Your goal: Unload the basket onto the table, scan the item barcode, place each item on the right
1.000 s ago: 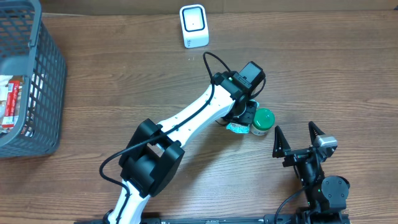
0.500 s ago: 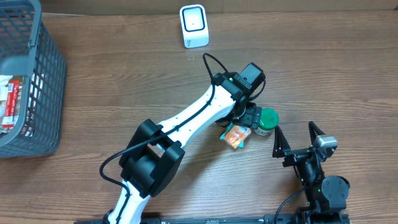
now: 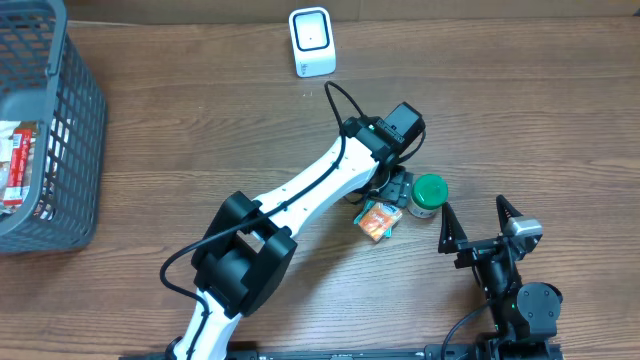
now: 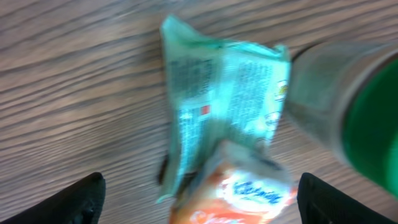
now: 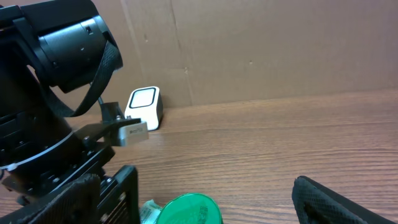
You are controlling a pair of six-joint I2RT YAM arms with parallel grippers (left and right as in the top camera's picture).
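The wooden tabletop [image 3: 200, 130] carries a grey mesh basket [image 3: 80, 120] at its left edge, with red and white packs [image 3: 18, 165] inside. The white left arm [image 3: 310, 185] reaches from the near edge across the middle. Its left gripper [image 3: 395, 188] hangs over the spot where the items lie, right of centre.

The right gripper [image 3: 480, 228] sits well above the tabletop by the near edge with its fingers spread wide, holding nothing. A white scanner [image 3: 311, 41] stands close to the far edge, well apart from the items.

A jar [image 3: 426, 195] with a green lid stands just beside the left gripper, on the side toward the right edge. The packet [image 3: 377, 220], crumpled, teal and orange, lies flat on the tabletop just nearer than that gripper and beside the jar.

From above, the left gripper's fingertips are hidden under the wrist. The blurred left wrist view shows them: the left gripper [image 4: 199, 202] has its fingers far apart at the bottom corners, and the packet [image 4: 224, 106] lies loose beyond them, ungripped, with the jar [image 4: 354, 106] at its right. The right wrist view catches the left gripper, the jar's lid [image 5: 189, 210] and the scanner [image 5: 144, 106] against a cardboard wall [image 5: 280, 50].
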